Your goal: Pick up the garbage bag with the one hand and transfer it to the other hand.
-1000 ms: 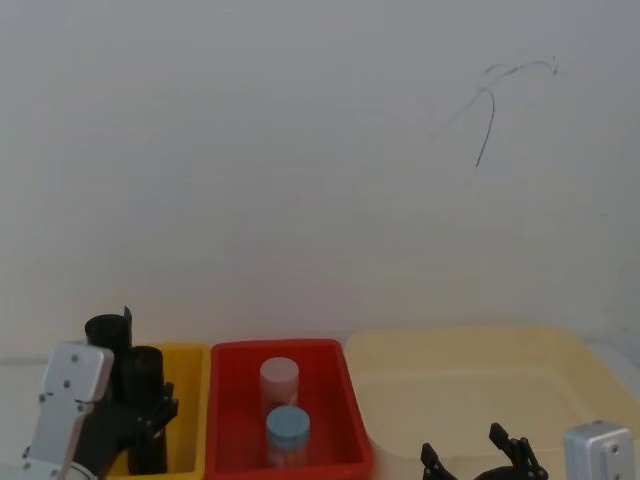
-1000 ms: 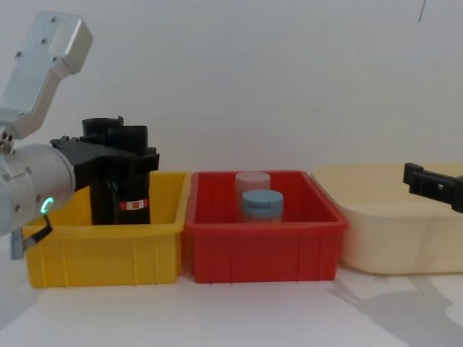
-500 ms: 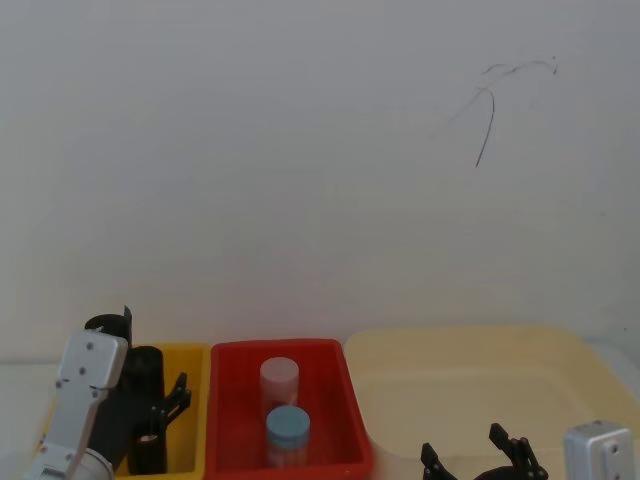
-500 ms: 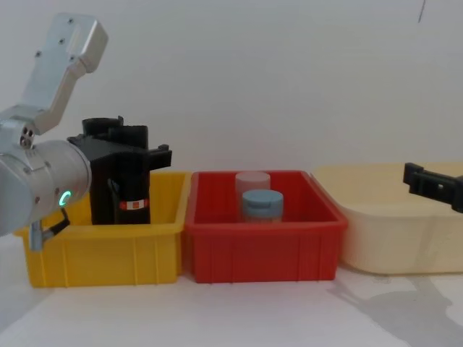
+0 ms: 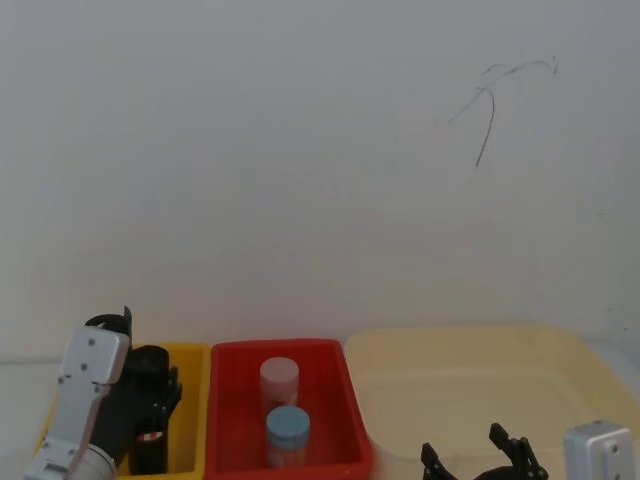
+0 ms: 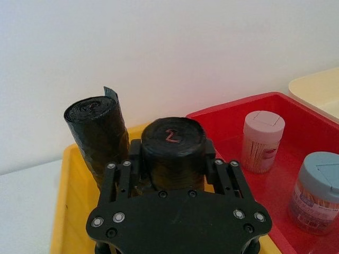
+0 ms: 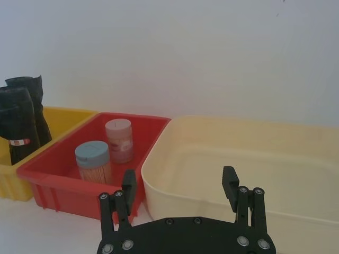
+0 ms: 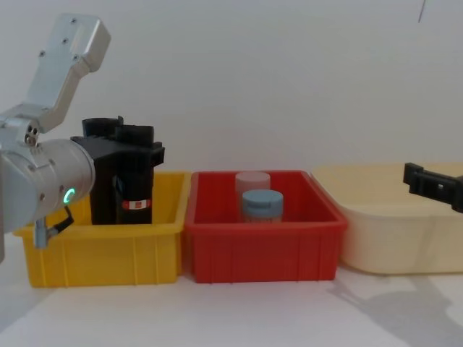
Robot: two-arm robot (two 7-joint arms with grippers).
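— As we look along the left wrist, what do we find at the left gripper (image 6: pixel 172 161)?

— We find its jaws drawn in against two sides of the garbage bag (image 8: pixel 134 186). They hold it just below the top, which has a red mark on it.

— And where do we place the bag?

— We see it upright in the yellow bin (image 8: pixel 101 253), at the side nearest the red bin (image 8: pixel 260 249). Its red-and-white band shows just above the yellow rim. We cannot tell whether its foot touches the bin floor, because the wall hides it.

— What stands by it?

— We see a taller roll (image 6: pixel 95 132), crinkled, just beside it in the same bin, behind and to its left.

— And in the red bin?

— We count a pink-lidded jar (image 8: pixel 252 179) behind a blue-lidded jar (image 8: pixel 261 202).

— Where do we have the right gripper (image 7: pixel 179 180)?

— We have it low on the right, in front of the cream tub (image 8: pixel 391 238) and well apart from the bag. Its jaws are spread wide and empty.
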